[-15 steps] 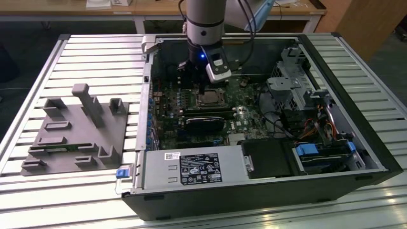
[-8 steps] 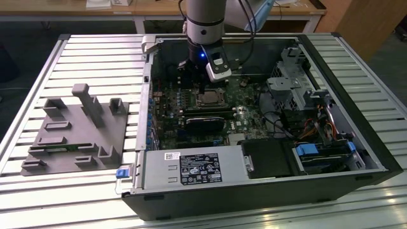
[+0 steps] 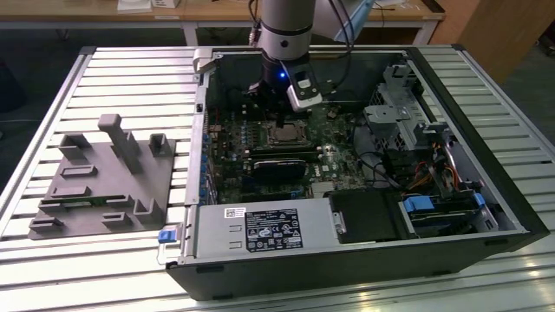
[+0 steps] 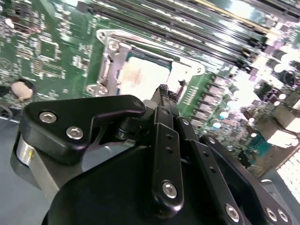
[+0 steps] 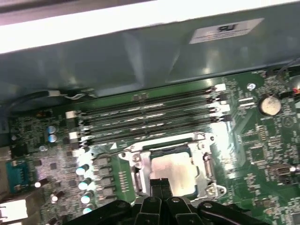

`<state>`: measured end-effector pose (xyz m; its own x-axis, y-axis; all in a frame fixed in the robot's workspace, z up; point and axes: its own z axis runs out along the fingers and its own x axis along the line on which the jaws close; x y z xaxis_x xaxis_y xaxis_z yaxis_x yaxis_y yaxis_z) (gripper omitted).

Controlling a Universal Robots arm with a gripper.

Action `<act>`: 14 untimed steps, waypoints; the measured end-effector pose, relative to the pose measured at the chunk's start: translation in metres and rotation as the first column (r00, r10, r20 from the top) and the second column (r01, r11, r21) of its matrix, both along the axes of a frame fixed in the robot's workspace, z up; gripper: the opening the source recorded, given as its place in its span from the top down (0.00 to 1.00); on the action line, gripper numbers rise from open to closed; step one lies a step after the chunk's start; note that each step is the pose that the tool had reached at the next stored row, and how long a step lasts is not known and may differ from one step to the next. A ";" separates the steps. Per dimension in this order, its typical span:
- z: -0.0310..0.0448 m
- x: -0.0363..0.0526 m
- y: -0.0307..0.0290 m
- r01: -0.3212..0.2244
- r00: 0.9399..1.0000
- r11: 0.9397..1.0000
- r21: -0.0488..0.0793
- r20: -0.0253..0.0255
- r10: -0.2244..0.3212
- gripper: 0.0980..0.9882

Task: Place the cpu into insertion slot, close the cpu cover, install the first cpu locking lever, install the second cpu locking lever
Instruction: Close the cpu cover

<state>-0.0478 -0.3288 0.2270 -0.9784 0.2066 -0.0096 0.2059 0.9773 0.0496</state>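
Observation:
The cpu [image 5: 177, 169] lies in the insertion slot [image 3: 284, 134], its pale metal top showing through the window of the cpu cover [image 5: 206, 165]. The cover lies flat over the socket, and in the second wrist view the cpu [image 4: 143, 75] sits inside the silvery cover frame [image 4: 108, 51]. My gripper [image 5: 159, 185] hangs just above the socket's edge with its black fingertips [image 4: 162, 93] pressed together and nothing between them. A thin wire lever [image 5: 110, 153] runs beside the socket. In the exterior view the gripper [image 3: 279, 116] reaches down into the open case over the board.
Long black memory slots [image 5: 150, 117] run beside the socket. The open computer case [image 3: 485, 162] holds a drive cage [image 3: 407, 123], cables and a power supply [image 3: 260, 231]. A black card [image 3: 279, 170] sits below the socket. A grey fixture [image 3: 100, 175] stands on the slatted table at the exterior view's left.

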 end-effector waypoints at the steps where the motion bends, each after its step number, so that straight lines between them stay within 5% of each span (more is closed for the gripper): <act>1: 0.0000 0.0026 0.0000 0.000 1.000 1.000 0.000 0.000 0.000 0.99; 8: 0.0000 0.0168 0.0000 0.000 1.000 1.000 0.000 0.000 0.000 0.99; 14: 0.0019 0.0186 0.0000 0.000 1.000 1.000 0.000 0.000 0.000 0.99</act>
<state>-0.0292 -0.3288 0.2289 -0.9784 0.2063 -0.0097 0.2056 0.9774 0.0497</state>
